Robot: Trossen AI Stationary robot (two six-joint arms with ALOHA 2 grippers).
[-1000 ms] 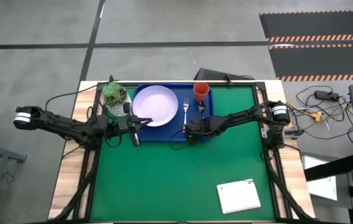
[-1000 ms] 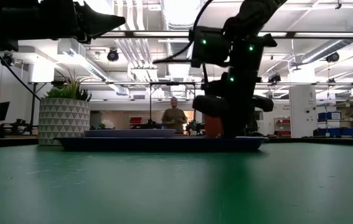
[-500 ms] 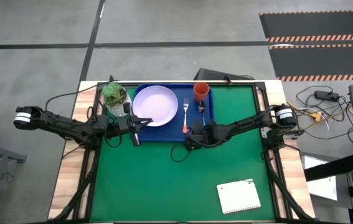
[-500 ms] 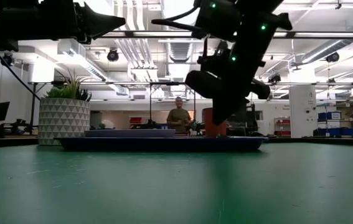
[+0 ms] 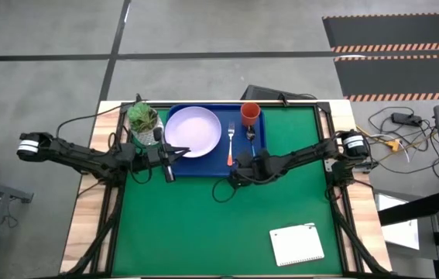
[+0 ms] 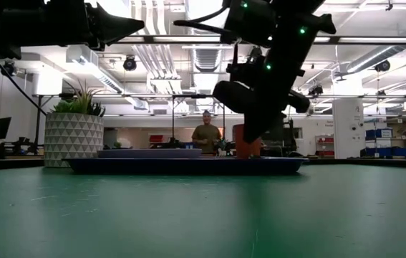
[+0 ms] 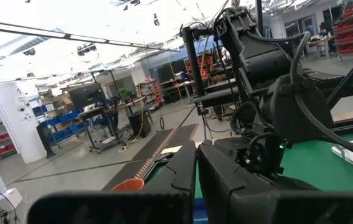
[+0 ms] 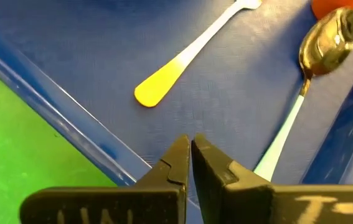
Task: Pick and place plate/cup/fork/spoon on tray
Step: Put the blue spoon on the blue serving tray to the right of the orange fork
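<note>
1. High view: the plate (image 5: 193, 131), cup (image 5: 250, 113), fork (image 5: 231, 142) and spoon (image 5: 251, 138) all lie on the tray (image 5: 204, 164), so the task looks essentially finished. The right gripper (image 5: 237, 164) sits at the tray's near rim; the left gripper (image 5: 168, 157) waits beside the plate.
2. Low view: the right arm hangs raised above the tray (image 6: 188, 165), carrying nothing.
3. Left wrist view: its fingers (image 7: 182, 171) are pressed together, empty.
4. Right wrist view: its fingers (image 8: 176, 163) are closed and empty above the fork (image 8: 188, 53) and spoon (image 8: 316, 71).

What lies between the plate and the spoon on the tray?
In the high view, the fork lies between the plate and the spoon, on the tray.
</note>
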